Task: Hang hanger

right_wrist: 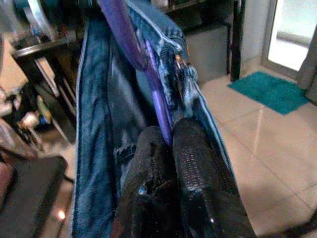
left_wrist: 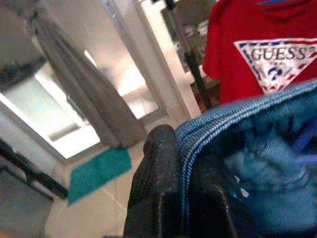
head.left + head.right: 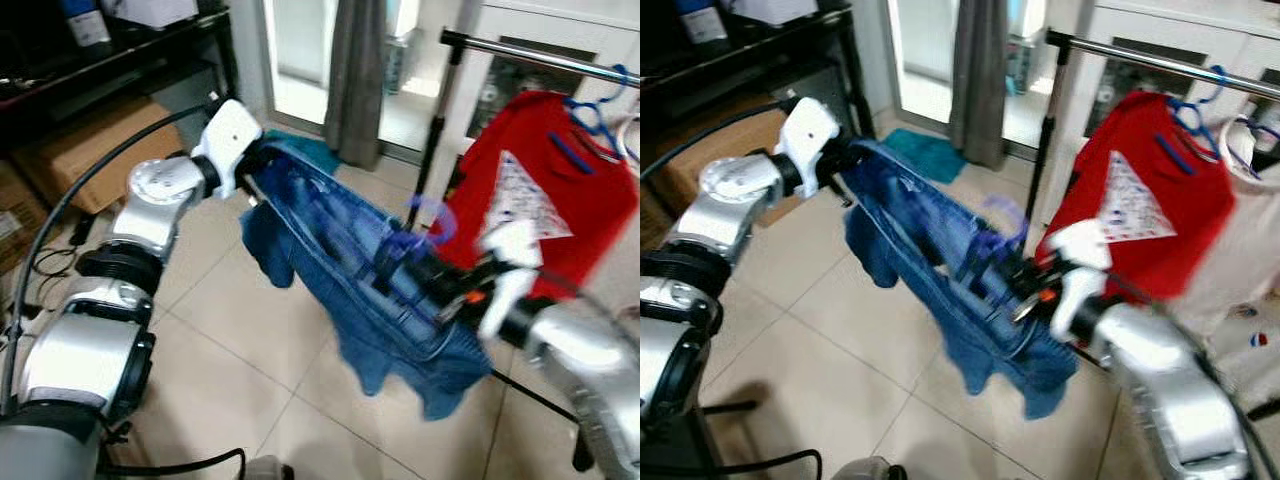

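Two grippers hold a pair of blue jeans (image 3: 360,290) stretched between them above the tiled floor (image 3: 230,340). On the left, the left gripper (image 2: 173,198) has its black fingers clamped on the denim waistband. Toward the right, the right gripper (image 1: 171,163) pinches a purple hanger (image 1: 133,54) threaded into the jeans, its fingers closed on the stem. Farther right, a metal clothes rail (image 3: 560,58) carries a red T-shirt (image 3: 545,200) on a blue hanger (image 3: 600,110); its printed triangle reads "GUESS" with a question mark beneath. A grey curtain (image 3: 355,70) hangs behind.
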### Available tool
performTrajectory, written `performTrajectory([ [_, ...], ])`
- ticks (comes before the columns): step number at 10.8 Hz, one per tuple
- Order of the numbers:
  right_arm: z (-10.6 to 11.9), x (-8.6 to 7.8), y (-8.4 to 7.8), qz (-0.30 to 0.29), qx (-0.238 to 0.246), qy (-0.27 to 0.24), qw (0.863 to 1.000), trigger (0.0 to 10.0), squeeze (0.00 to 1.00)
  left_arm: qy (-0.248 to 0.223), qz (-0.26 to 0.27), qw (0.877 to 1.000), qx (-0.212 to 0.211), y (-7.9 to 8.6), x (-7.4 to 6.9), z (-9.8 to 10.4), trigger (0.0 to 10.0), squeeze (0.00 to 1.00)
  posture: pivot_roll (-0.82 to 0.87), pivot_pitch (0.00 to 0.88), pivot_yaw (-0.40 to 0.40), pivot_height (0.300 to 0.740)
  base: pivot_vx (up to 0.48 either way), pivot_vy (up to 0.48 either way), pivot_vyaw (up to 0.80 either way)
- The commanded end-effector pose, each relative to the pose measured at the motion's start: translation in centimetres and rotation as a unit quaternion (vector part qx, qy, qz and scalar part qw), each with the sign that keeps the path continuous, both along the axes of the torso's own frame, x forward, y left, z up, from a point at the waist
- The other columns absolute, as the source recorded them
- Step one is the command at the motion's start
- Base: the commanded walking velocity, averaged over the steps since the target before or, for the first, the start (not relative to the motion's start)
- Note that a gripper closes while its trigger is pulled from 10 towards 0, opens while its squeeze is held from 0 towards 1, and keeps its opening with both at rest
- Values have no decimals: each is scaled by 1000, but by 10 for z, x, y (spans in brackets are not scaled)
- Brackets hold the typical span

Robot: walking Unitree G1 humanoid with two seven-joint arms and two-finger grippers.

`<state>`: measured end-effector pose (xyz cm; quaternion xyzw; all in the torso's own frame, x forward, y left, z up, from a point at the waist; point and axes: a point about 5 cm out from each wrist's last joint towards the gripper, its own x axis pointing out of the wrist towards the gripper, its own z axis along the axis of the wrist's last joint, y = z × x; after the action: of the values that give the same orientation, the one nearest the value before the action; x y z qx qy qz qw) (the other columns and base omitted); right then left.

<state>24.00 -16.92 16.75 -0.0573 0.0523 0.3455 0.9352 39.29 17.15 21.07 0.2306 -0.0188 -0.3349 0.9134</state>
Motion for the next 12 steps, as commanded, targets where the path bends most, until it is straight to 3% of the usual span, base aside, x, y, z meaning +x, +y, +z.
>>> performTrajectory([
  [1,5,-2,-9,-13,19,-11,1000,0,0,4,30,999,-30,12,3,7,0,0,39,0,60,740,0,0,0],
  [3,7,-4,-9,-13,55,-13,998,0,0,57,51,992,-99,18,-1,-19,0,0,34,0,65,740,0,0,0],
  [5,10,-14,-3,33,75,-7,997,0,0,78,119,968,-206,35,0,-24,0,0,33,0,62,740,0,0,0],
  [6,-1,-16,0,60,2,7,998,0,0,59,90,978,-180,32,2,-12,0,0,37,0,53,740,0,0,0],
  [8,-6,-15,5,86,-32,9,996,0,0,52,5,990,-128,15,4,6,0,0,47,0,45,740,0,0,0],
  [9,-4,-15,6,100,-17,9,995,0,0,58,-36,992,-108,6,5,15,0,0,51,0,43,740,0,0,0],
  [10,-1,-14,3,91,11,3,996,0,0,64,-15,993,-99,10,6,12,0,0,52,0,50,740,0,0,0],
  [12,0,-12,-13,43,61,-1,997,0,0,82,46,988,-123,27,4,-6,0,0,50,0,60,740,0,0,0],
])
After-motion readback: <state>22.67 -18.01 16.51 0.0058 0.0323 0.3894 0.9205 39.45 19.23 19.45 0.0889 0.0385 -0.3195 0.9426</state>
